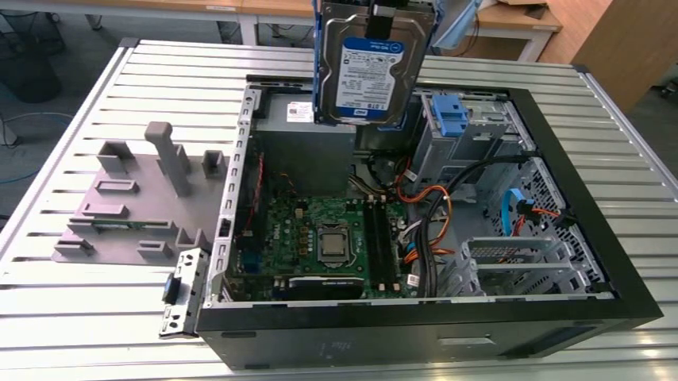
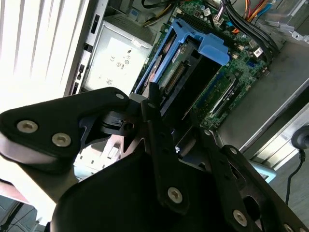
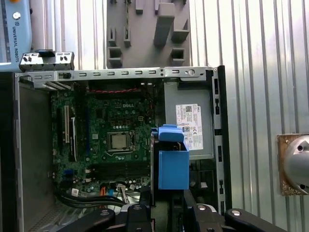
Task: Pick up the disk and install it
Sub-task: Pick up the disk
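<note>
Computer case [image 1: 424,337], open on the bench [image 1: 95,302], cables [image 1: 466,181] loose inside. Disk [image 1: 373,67] hangs upright above the case's far side, fingers [image 2: 161,145] clamped on it. Risk: lowered askew, it could snag cables or strike the drive cage [image 1: 487,131].

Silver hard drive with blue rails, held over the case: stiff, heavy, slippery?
Likely rigid: the silver rectangular hard drive hangs from the gripper without sagging. Probably dense for its size: metal body. Its blue plastic rails may flex.

matte black jaws, angular linkage bars [image 2: 161,145] pinned by round silver screws [image 2: 175,195], a rounded black housing [image 2: 87,108].
</note>
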